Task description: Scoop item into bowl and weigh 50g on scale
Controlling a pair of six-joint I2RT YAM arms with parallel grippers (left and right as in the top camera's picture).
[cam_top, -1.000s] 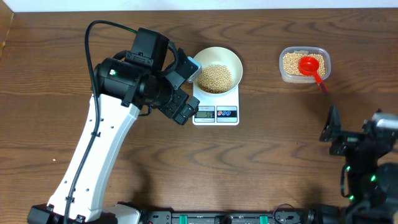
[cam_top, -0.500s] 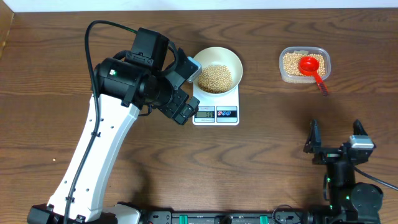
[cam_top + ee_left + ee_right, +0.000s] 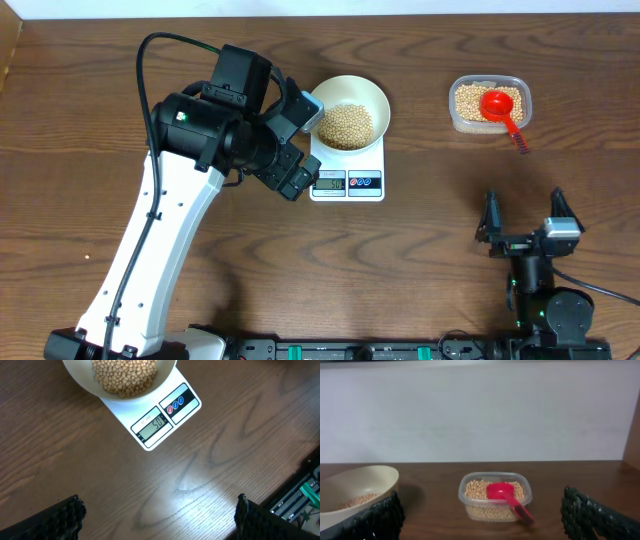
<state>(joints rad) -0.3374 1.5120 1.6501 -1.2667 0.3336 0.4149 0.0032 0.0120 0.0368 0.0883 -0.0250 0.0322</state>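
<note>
The white bowl (image 3: 349, 104) sits on the white scale (image 3: 348, 172) with a heap of pale-tan beans (image 3: 345, 126) inside. In the left wrist view the bowl (image 3: 85, 382), the beans (image 3: 125, 375) and the scale (image 3: 162, 417) lie at the top, and the display reads about 50. My left gripper (image 3: 296, 148) hovers just left of the scale, open and empty (image 3: 159, 519). My right gripper (image 3: 528, 226) stands open and empty near the front right, facing the tub (image 3: 482, 517).
A clear plastic tub (image 3: 488, 103) of beans stands at the back right with a red scoop (image 3: 500, 108) resting in it, handle over the rim. From the right wrist, the tub (image 3: 495, 497) and scoop (image 3: 507, 497) are straight ahead, the bowl (image 3: 355, 487) at left.
The right arm has swung from the right edge toward the front centre-right and turned to face the tub. The left arm, bowl and scale have not moved.
</note>
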